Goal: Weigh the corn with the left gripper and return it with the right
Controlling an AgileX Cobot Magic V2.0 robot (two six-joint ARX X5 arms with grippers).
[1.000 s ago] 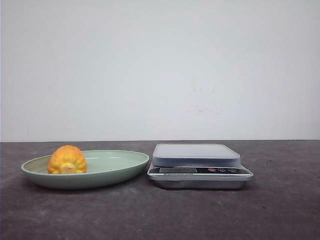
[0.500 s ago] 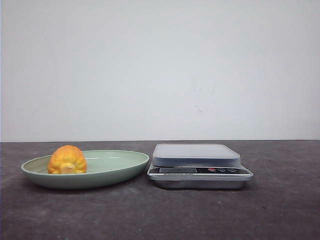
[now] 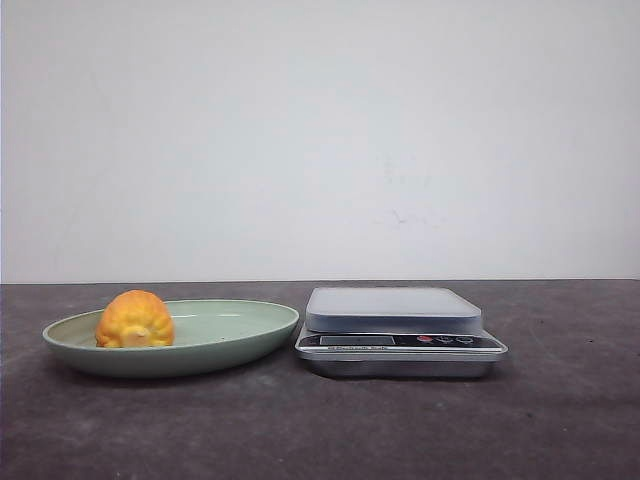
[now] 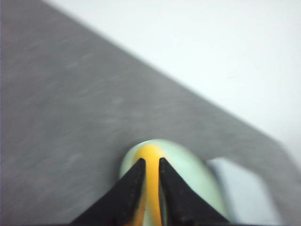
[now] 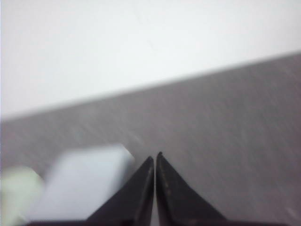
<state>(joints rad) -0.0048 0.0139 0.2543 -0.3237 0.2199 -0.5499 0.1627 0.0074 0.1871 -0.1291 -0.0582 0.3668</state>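
The corn (image 3: 135, 320), a stubby yellow-orange cob piece, lies at the left end of a pale green oval plate (image 3: 235, 325). Neither gripper shows in the front view. In the blurred left wrist view my left gripper (image 4: 151, 161) stands short of the plate (image 4: 193, 169), its black fingers a narrow gap apart and empty. The corn (image 4: 151, 151) shows beyond through that gap. In the right wrist view my right gripper (image 5: 155, 156) is shut and empty, held above the table beside the scale (image 5: 80, 183).
A silver kitchen scale (image 3: 393, 312) with a flat grey platform stands right of the plate, nearly touching it. It also shows in the left wrist view (image 4: 247, 188). A white wall backs the dark grey table (image 3: 320, 430).
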